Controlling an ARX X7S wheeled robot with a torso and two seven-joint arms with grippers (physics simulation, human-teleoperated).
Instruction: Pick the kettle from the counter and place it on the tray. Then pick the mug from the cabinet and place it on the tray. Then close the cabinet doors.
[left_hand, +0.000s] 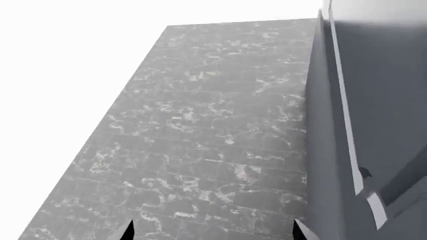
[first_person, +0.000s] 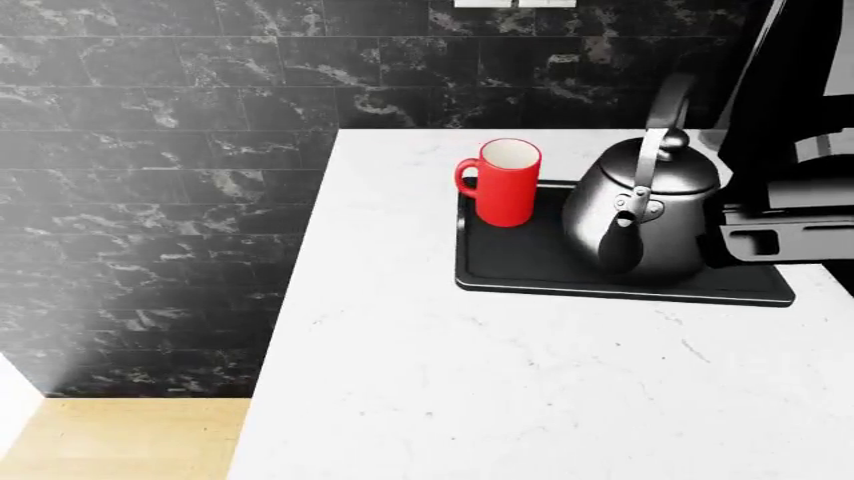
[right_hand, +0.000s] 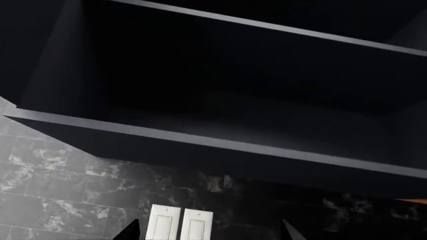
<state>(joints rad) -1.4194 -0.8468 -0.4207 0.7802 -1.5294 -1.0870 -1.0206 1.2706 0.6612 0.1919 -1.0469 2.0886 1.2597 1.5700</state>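
The dark-steel kettle (first_person: 654, 205) stands upright on the black tray (first_person: 534, 268), spout toward me. The red mug (first_person: 505, 185) stands on the tray's left end, apart from the kettle. The tray rests on the white counter (first_person: 467, 380). Neither gripper shows in the head view. My left gripper (left_hand: 215, 232) is open, with nothing between its tips, facing a dark marbled wall beside a grey cabinet door (left_hand: 380, 100). My right gripper (right_hand: 211, 232) is open and holds nothing, below the dark open cabinet (right_hand: 233, 75), whose inside shows bare shelves.
The black shape at the right of the head view is part of my own arm, close to the camera. Two white wall switches (right_hand: 180, 222) sit on the dark tiled wall under the cabinet. The counter's left edge drops to a wooden floor (first_person: 134, 440).
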